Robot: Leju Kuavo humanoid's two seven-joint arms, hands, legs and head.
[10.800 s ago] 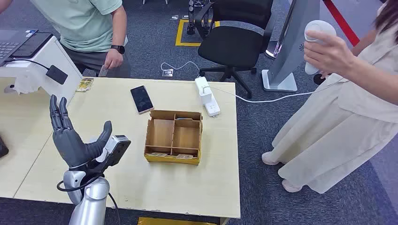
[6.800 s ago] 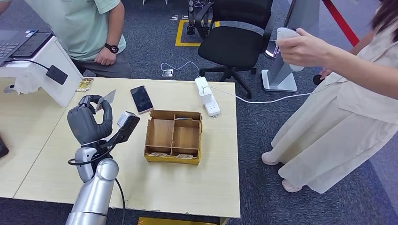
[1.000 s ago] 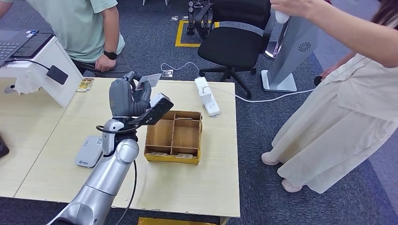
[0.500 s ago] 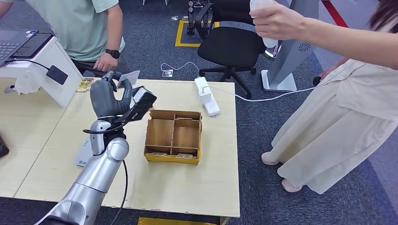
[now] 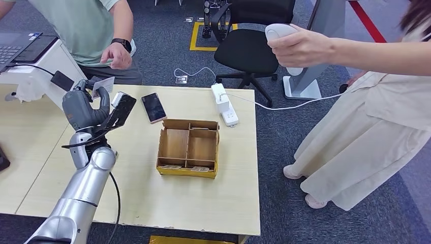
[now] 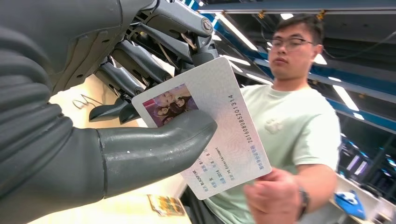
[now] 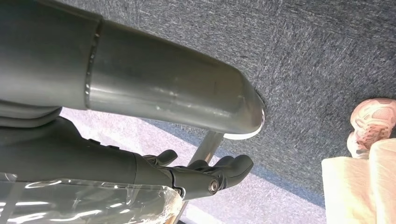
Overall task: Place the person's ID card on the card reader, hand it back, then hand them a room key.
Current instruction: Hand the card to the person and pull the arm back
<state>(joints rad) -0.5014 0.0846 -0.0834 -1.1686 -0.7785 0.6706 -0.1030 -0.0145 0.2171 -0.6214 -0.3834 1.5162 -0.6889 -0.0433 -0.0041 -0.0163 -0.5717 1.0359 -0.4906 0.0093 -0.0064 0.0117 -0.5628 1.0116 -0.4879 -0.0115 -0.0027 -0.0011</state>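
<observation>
My left hand (image 5: 84, 109) is raised over the table's far left corner and pinches the ID card (image 5: 103, 85) between thumb and fingers. In the left wrist view the white ID card (image 6: 219, 135), with a photo and printed numbers, stands out past the thumb (image 6: 154, 144). The seated person's hand (image 5: 116, 55) hovers just beyond the card; their hand (image 6: 273, 196) is close to its free corner. A cardboard box (image 5: 188, 147) with compartments holds room key cards (image 5: 185, 168) in its front slots. My right hand (image 7: 205, 175) hangs low with nothing in it.
A phone (image 5: 153, 107) and a white power strip (image 5: 224, 104) lie on the table behind the box. A white stand (image 5: 38, 68) with a laptop is at the far left. A second person at the right holds a white device (image 5: 282, 35) above an office chair (image 5: 251, 48).
My left hand has carried the card leftward from beside the box to the seated person. That person's hand has lifted off their lap toward the card.
</observation>
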